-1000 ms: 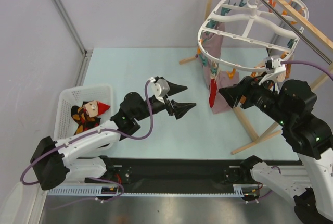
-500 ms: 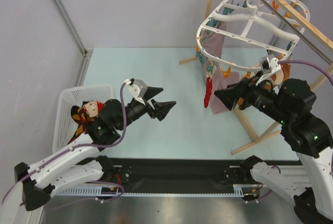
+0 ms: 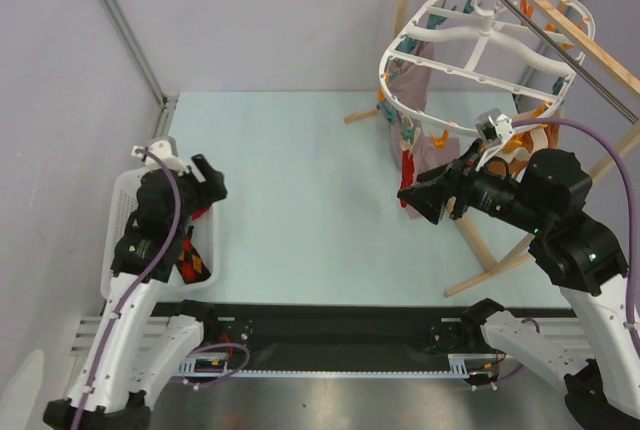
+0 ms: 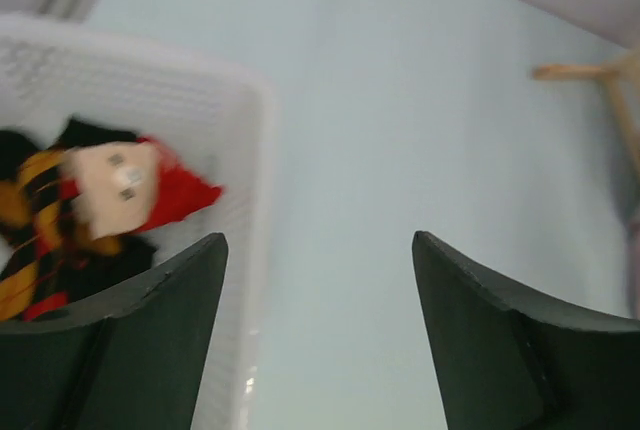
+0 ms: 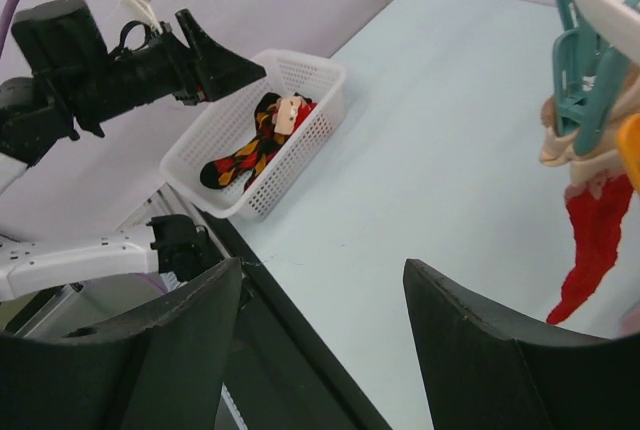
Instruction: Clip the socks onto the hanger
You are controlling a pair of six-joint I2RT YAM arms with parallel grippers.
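Right wrist: white perforated plastic basket (image 5: 297, 158) w/ argyle socks (image 5: 243, 157) inside.

— Where are the socks (image 5: 252, 147)?
— One bundle, black argyle with red, orange and yellow diamonds, lies crumpled in the white basket (image 5: 300, 150) on the left, beige patch and red tip up.
— And the hanger (image 3: 455, 68)?
— A round white spoked ring, tilted, hanging from the wooden rack (image 3: 560, 25) on the right. A sock's beige-and-red end (image 5: 585, 240) dangles under a teal clip (image 5: 585, 80).
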